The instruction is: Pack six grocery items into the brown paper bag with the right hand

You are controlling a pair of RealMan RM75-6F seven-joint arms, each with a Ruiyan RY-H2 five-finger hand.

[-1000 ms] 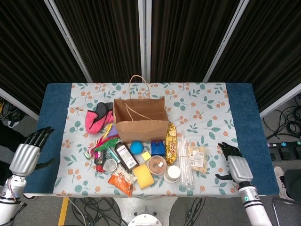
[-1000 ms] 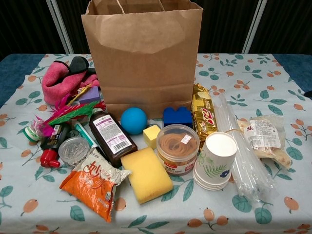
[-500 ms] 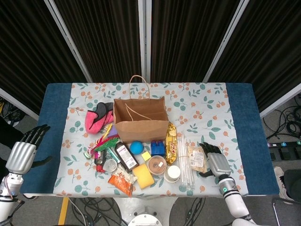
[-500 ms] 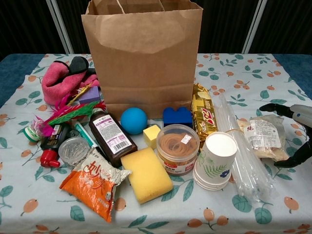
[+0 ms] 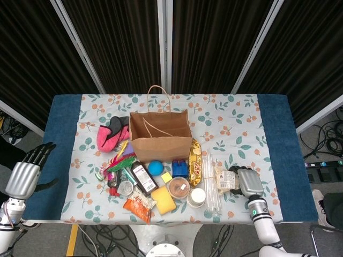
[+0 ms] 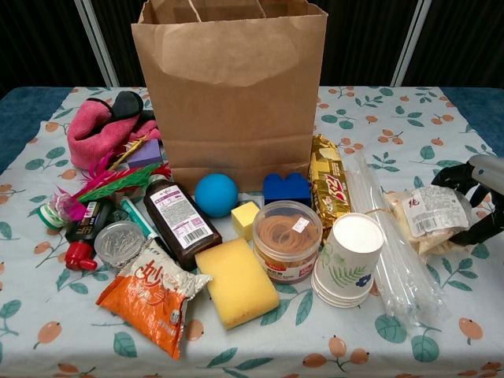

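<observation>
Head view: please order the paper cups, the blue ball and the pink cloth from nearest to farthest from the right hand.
1. Paper cups, just left of the right hand.
2. Blue ball, mid-table before the bag.
3. Pink cloth, far left.

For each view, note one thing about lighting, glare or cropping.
Head view: even overhead light, black curtains behind, right hand small but sharp. Chest view: soft shadows under the brown paper bag, mild glare on the plastic sleeve, right hand cropped at the edge.

Right hand (image 5: 247, 181) grips snack packet (image 5: 225, 178); paper bag (image 5: 159, 133) upright — open.
</observation>
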